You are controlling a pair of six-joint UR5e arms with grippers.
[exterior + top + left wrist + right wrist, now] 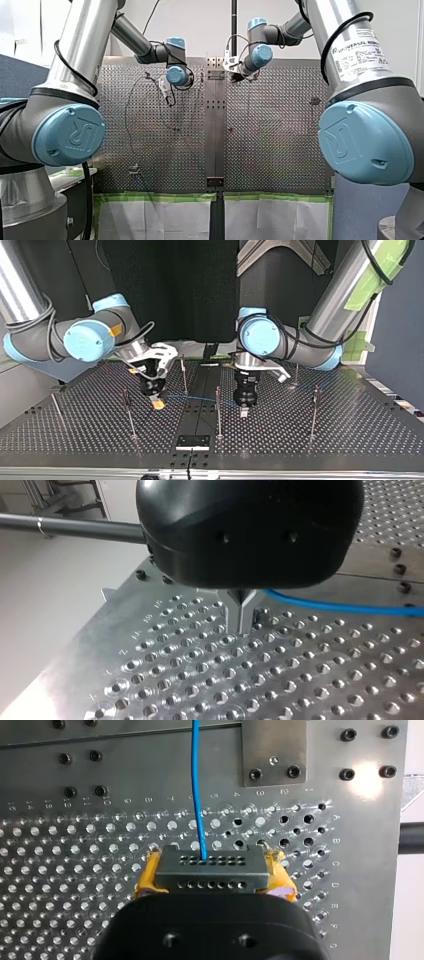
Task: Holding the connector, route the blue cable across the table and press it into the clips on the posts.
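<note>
In the right wrist view my right gripper (210,875) is shut on a grey connector (209,868), held between its yellow pads (145,882). The blue cable (197,780) runs straight ahead from the connector over the perforated table. In the top view this gripper (158,402) hangs low at the middle left. The cable (200,399) stretches from it to my left gripper (244,411). In the left wrist view my left gripper (241,620) has its metal fingers pressed together just above the table. The cable (340,609) comes out at their root to one side.
Thin upright posts stand around the grippers: one (129,412) near my right gripper, one (218,412) between the grippers, one (184,372) behind, one (314,410) further right. A black plate (192,441) lies at the near table edge.
</note>
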